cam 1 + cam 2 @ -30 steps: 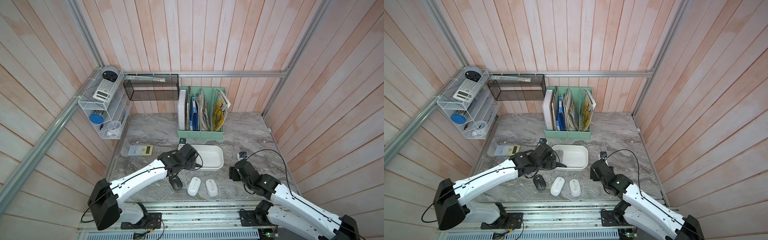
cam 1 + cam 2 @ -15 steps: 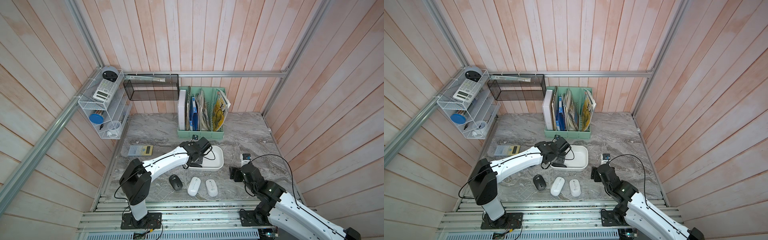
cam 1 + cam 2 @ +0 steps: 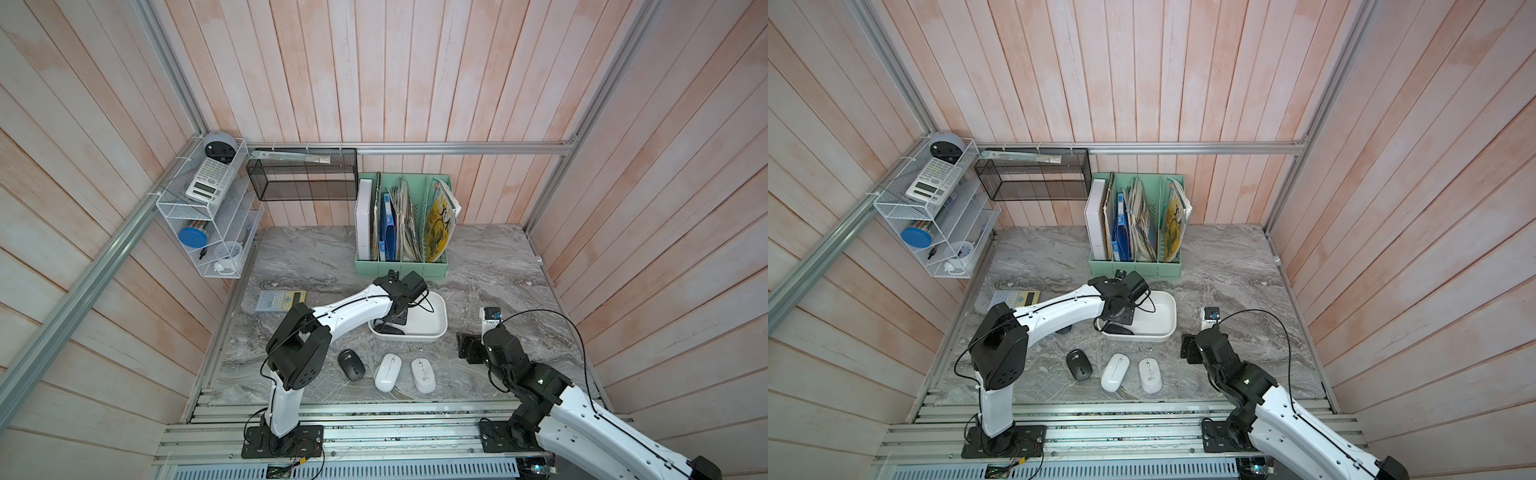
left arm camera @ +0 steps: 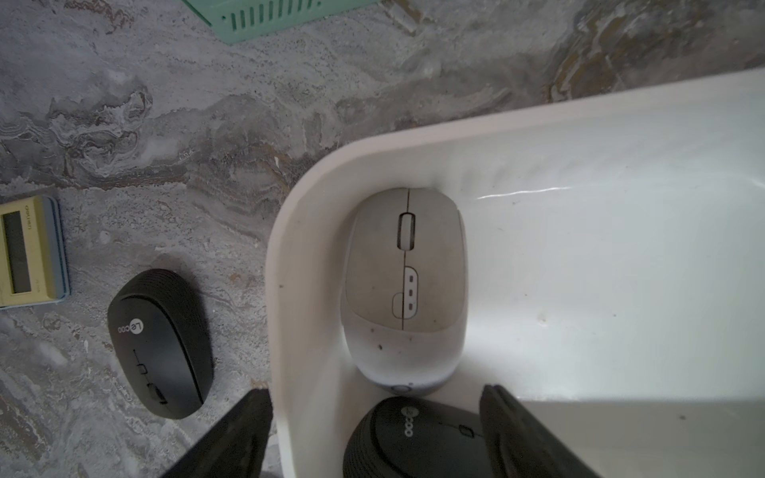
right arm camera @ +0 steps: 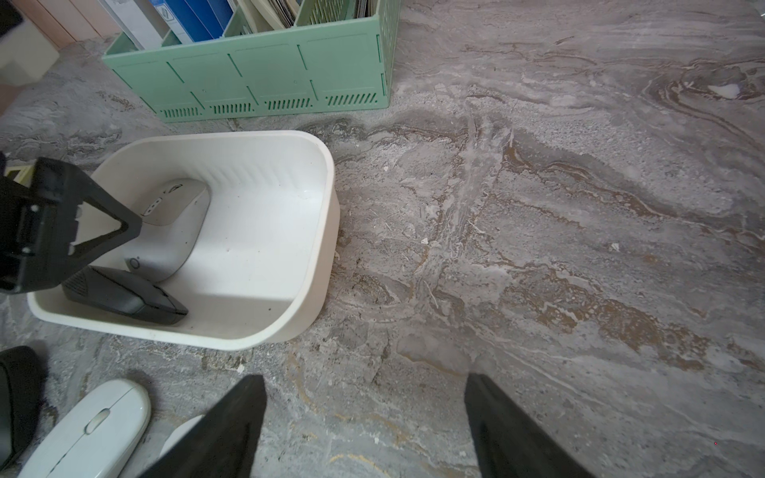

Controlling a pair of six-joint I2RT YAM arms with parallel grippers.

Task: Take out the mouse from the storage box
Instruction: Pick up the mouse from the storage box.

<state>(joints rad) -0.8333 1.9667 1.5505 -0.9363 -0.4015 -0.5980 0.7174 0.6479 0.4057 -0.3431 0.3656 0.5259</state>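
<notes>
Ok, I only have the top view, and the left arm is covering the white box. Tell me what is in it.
Observer: The left wrist view shows two mice in the box. A pale mouse lies along the end wall, and a black mouse lies at its rear end.
Operator: Now give me the left hand's state and where it sits.
Observer: The left hand is open and grips nothing. In its wrist view it straddles the box's end wall and the black mouse, one side lining up outside the wall and the other inside. It is only a few centimetres above them.
</notes>
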